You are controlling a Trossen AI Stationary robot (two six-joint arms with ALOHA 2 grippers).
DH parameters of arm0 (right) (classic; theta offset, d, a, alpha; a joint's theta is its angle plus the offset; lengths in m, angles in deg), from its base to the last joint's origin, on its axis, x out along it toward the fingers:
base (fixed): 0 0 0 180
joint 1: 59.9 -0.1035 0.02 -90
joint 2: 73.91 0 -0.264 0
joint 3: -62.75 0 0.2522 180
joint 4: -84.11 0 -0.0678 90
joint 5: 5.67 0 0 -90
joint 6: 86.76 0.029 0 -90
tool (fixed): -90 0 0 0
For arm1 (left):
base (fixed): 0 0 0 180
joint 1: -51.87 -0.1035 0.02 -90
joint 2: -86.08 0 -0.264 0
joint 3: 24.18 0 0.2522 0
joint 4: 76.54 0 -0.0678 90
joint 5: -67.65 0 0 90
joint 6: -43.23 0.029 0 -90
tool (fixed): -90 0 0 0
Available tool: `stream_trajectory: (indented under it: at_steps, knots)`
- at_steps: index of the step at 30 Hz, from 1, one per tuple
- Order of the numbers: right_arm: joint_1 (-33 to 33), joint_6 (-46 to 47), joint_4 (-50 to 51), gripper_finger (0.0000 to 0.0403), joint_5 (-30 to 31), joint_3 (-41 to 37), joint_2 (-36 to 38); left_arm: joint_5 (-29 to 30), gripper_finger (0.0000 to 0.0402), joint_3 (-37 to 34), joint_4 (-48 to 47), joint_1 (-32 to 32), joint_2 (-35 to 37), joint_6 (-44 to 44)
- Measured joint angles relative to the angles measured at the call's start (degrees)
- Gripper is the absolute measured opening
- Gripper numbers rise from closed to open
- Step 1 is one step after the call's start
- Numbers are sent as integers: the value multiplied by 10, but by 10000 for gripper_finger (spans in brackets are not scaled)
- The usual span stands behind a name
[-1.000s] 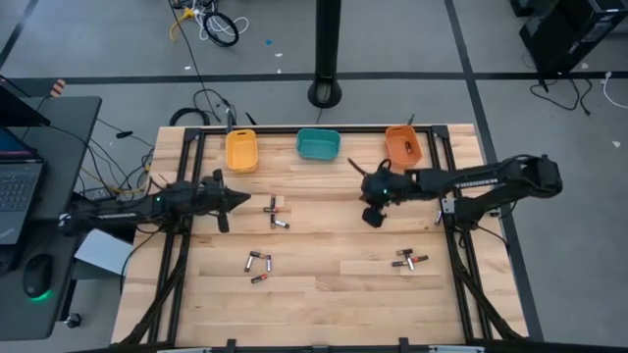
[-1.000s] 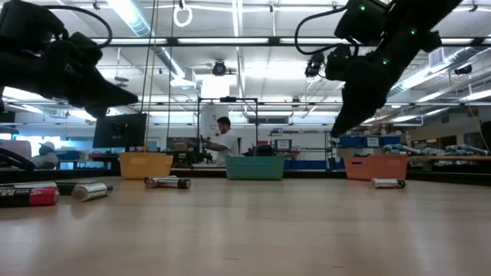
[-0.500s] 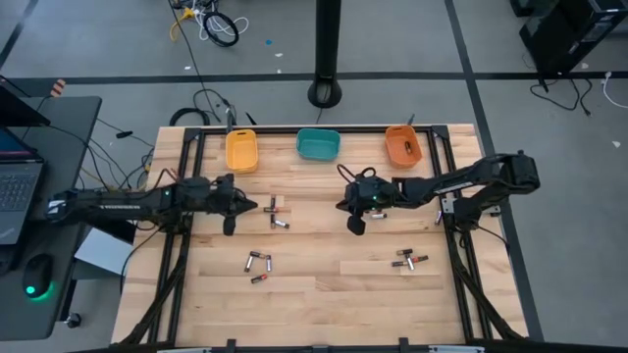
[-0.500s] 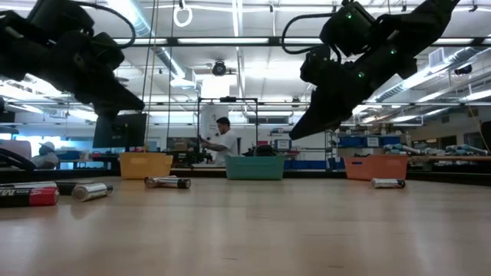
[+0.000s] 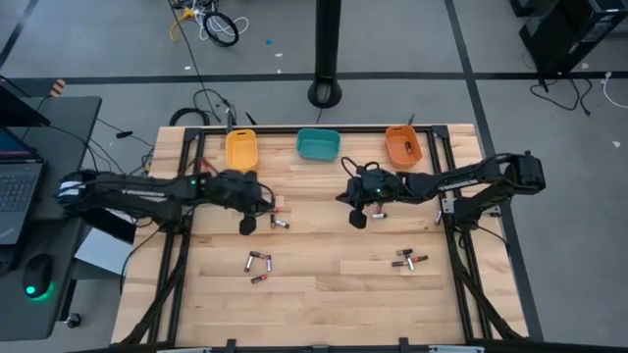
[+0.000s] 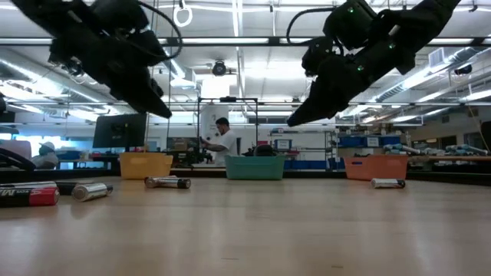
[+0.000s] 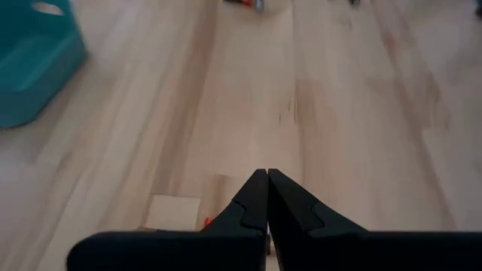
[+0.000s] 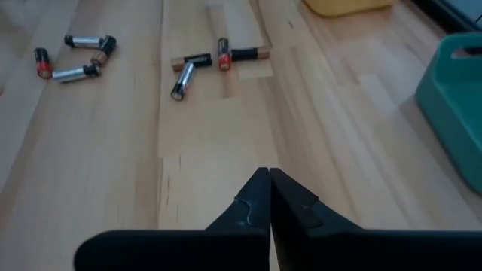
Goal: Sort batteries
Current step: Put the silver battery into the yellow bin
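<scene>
Small batteries lie on their sides in groups on the wooden table: four near the middle, several (image 5: 257, 263) nearer the front left, several (image 5: 409, 260) at the right front. My left gripper (image 5: 263, 203) hangs above the table just left of the middle group, fingers shut (image 7: 267, 178). My right gripper (image 5: 345, 192) hovers right of centre, fingers shut (image 8: 269, 175), pointing toward the middle group (image 8: 218, 55). In the low view both fingertips, left (image 6: 165, 113) and right (image 6: 291, 123), stand well above the tabletop.
Three bins stand along the far edge: yellow (image 5: 241, 150), teal (image 5: 318, 144), orange (image 5: 402, 145). Two batteries lie under the right arm. A black frame rail (image 5: 186, 186) runs down each side of the table. A person (image 6: 222, 142) stands far behind.
My left gripper has moved toward the table's right, up to the middle group of batteries, and has tipped its fingers more steeply downward. My right gripper has moved toward the table's left, away from the orange bin. Both have stayed shut; no battery has moved.
</scene>
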Motion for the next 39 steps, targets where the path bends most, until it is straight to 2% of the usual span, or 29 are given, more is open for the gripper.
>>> stream_trajectory:
  at_steps: [6, 12, 16, 25, 31, 39]
  knots:
    - [2, 1, -3, 15, 0, 0, -1, -42, 15, 86, -66, 0, -108, 42]
    - [2, 9, 7, 11, 0, 0, -1, -45, 15, 163, -135, 0, -187, 73]
    - [8, 0, 26, 17, 0, 0, -1, -46, 22, 191, -140, 0, -220, 99]
    - [35, -19, 63, 11, 0, 0, 0, -48, 92, 220, -138, 0, -275, 145]
    - [49, -37, 67, 19, 0, 0, 0, -101, 145, 220, -157, 2, -314, 144]
    - [75, -61, 70, 12, 0, 0, 0, -73, 175, 220, -164, 11, -356, 144]
